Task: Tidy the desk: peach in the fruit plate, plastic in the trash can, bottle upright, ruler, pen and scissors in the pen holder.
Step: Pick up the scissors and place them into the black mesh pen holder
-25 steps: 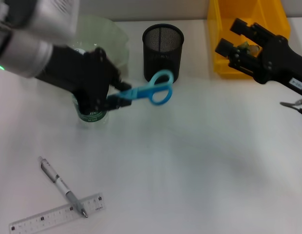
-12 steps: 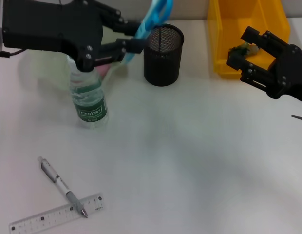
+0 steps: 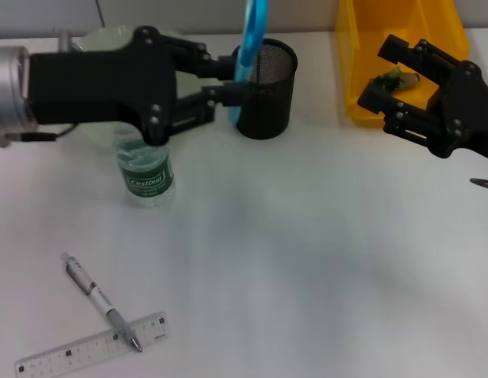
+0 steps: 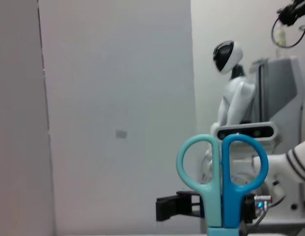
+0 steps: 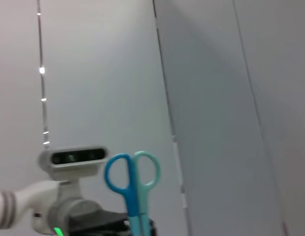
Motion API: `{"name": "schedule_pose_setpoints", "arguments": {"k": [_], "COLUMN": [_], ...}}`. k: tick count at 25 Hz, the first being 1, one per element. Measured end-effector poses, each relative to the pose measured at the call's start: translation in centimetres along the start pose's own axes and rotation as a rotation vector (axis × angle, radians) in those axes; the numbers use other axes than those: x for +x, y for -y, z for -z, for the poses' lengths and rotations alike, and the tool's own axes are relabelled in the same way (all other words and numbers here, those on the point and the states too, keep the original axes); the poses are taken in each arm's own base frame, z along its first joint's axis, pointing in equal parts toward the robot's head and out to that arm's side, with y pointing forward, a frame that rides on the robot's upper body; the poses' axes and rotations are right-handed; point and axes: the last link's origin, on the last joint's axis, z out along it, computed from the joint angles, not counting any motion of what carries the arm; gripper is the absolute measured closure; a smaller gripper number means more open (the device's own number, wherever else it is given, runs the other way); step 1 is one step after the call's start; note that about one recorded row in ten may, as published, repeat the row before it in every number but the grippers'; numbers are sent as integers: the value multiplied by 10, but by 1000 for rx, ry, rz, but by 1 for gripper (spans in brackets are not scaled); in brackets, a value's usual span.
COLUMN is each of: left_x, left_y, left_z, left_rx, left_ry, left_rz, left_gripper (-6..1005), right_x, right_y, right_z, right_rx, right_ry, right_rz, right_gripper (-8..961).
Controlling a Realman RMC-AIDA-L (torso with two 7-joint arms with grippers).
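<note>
1. Head view: the left gripper (image 3: 228, 83) has its fingers clamped on the scissors (image 3: 250, 35), held handles-up at the rim of the pen holder (image 3: 264, 88), not yet released. The bottle (image 3: 147, 172) stands upright. The pen (image 3: 100, 301) and ruler (image 3: 90, 343) lie on the bench (image 3: 323, 260), left to do. The right gripper (image 3: 401, 79) hovers, fingers spread and empty, by the yellow trash can (image 3: 386, 47), where something lies inside. The peach cannot be made out.
2. Left wrist view: the scissors' (image 4: 222, 179) handles stand upright, blades hidden.
3. Right wrist view: the scissors (image 5: 133, 184) show far off, upright.
</note>
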Motion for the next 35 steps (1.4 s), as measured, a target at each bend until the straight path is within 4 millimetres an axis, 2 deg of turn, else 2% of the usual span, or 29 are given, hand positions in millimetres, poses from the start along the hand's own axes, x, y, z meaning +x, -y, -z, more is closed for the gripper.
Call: {"name": "schedule_pose_setpoints", "arguments": {"k": [2,7,22,30,35], "left_x": [-4,-7,-12,-16,-12], "left_y": [-1,-2,-2,0,17], "left_z": [-11,-22,-28,-31,-43], "left_rx": [-36,-69,-68,-44,54], "left_ry": [-21,2,-4,-10,-53], "left_rz": [10,5,34,48,27], "left_gripper": [758,757,754,753,752], "right_x": [-5,-12,-42,-45,-43], "right_y": [1,2,-1,6,3], "right_z": [-7,-14,-21,-21,-13], "right_rx": [-69,-142,-261,-211,-188], "right_ry": [-36,-94,-114,-98,-75], "right_rz": [-23,-32,-13,1,2], "right_gripper": [166,166,166,166,166]}}
